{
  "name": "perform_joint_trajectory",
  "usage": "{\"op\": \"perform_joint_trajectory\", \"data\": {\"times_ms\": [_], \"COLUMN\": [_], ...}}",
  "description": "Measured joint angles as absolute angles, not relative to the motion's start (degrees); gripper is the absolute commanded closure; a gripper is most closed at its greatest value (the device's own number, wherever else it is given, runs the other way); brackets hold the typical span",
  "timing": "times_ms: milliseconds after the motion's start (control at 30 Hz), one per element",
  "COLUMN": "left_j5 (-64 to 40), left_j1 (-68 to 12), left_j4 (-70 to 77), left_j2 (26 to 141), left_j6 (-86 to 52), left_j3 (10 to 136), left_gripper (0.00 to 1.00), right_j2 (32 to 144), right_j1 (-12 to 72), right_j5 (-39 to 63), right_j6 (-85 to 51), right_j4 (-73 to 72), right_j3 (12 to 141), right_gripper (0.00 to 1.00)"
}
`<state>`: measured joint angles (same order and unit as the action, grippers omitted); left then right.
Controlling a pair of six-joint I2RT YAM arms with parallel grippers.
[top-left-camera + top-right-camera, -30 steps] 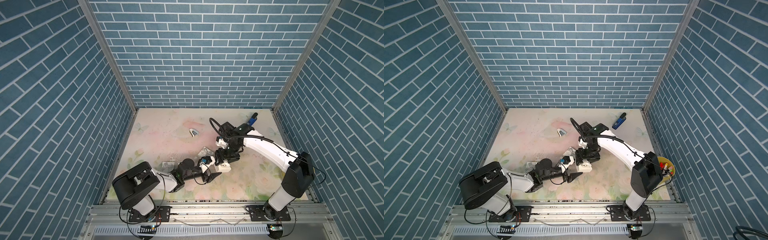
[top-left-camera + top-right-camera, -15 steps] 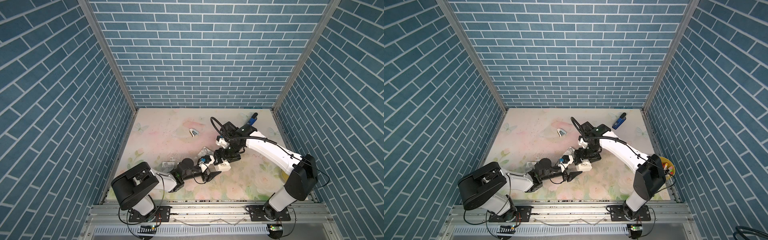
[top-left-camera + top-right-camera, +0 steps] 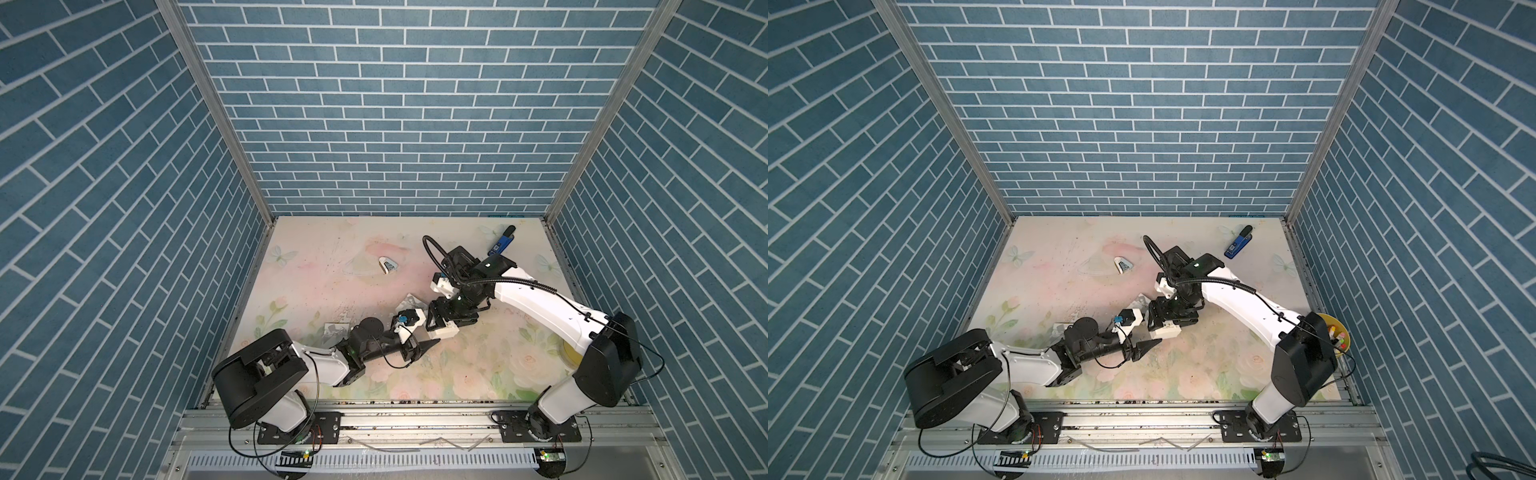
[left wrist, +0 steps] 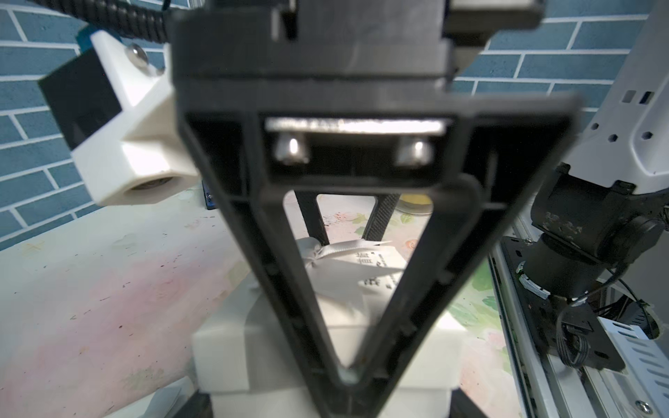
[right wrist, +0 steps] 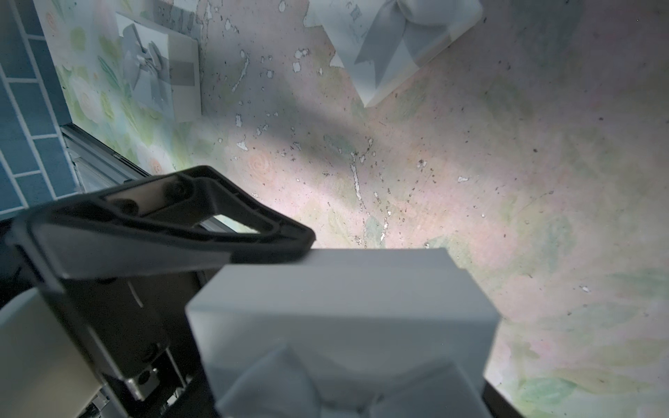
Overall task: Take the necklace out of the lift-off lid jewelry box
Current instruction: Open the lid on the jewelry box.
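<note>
The white lift-off lid jewelry box (image 3: 444, 331) with a grey bow is held up over mid-table, in both top views (image 3: 1165, 331). My left gripper (image 3: 430, 336) holds its lower part from the side, and in the left wrist view the box (image 4: 224, 354) fills the gap between the jaws. My right gripper (image 3: 441, 321) reaches down over the lid (image 5: 344, 289), one finger on each side. One of its fingers (image 4: 282, 271) crosses the left wrist view. The lid sits on the box. The necklace is hidden.
Two more white bowed boxes lie on the mat, one (image 3: 409, 300) just behind the grippers and one (image 3: 336, 330) beside the left arm. A blue stapler (image 3: 500, 245) lies at the back right. A small white item (image 3: 388, 266) lies mid-back. A yellow bowl (image 3: 1335, 332) sits at the right edge.
Both grippers stay at the box, which has risen slightly. The right arm's base link has swung slightly to the right.
</note>
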<state>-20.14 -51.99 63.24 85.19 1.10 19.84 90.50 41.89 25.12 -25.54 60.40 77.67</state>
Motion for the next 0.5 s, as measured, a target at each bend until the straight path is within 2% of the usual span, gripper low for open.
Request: {"op": "perform_joint_trajectory", "data": {"times_ms": [500], "left_j5": [-19.11], "left_j1": [-52.01], "left_j4": [63.22], "left_j2": [84.03], "left_j6": [1.37], "left_j3": [17.54], "left_gripper": [0.39], "right_j2": [89.21], "right_j1": [41.47], "right_j5": [25.43], "right_j6": [-25.52], "right_j4": [60.34], "right_j3": [77.69], "right_gripper": [0.24]}}
